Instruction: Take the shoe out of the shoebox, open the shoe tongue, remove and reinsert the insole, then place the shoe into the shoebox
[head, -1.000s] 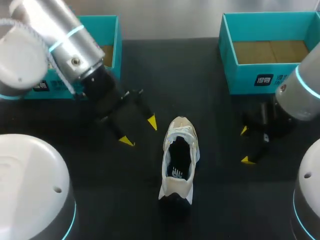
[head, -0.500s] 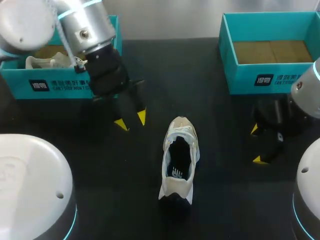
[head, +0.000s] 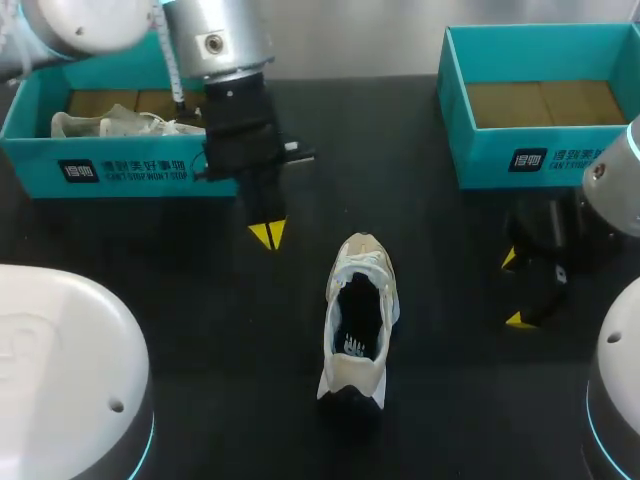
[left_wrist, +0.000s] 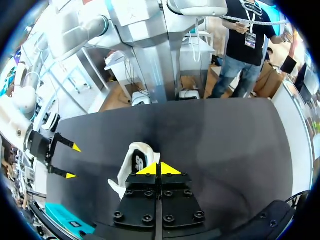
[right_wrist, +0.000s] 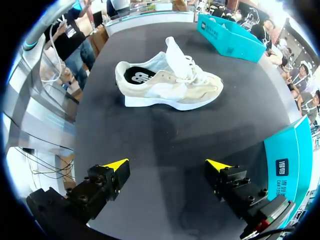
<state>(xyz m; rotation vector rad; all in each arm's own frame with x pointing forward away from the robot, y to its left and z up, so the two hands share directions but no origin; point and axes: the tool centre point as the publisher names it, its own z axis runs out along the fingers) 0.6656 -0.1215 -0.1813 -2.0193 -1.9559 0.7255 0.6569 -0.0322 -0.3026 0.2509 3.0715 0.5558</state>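
The shoe (head: 358, 320) is set mid-frame on the counter (head: 200, 330), opened up for insole work; the left claw (head: 268, 235) is pinched together above-left, the right claw (head: 515, 289) held apart at right.

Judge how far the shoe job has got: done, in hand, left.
Done: the shoe stands on the table, unboxed, tongue up. In hand: nothing; left claw shut, empty; right claw open. Left: boxing the shoe; the insole lies inside, its step unclear.

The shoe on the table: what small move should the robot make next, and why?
Probably ease the left gripper over and down to the shoe's opening: the shoe stands untouched on the table, insole inside, and the left gripper is shut, clear of it.
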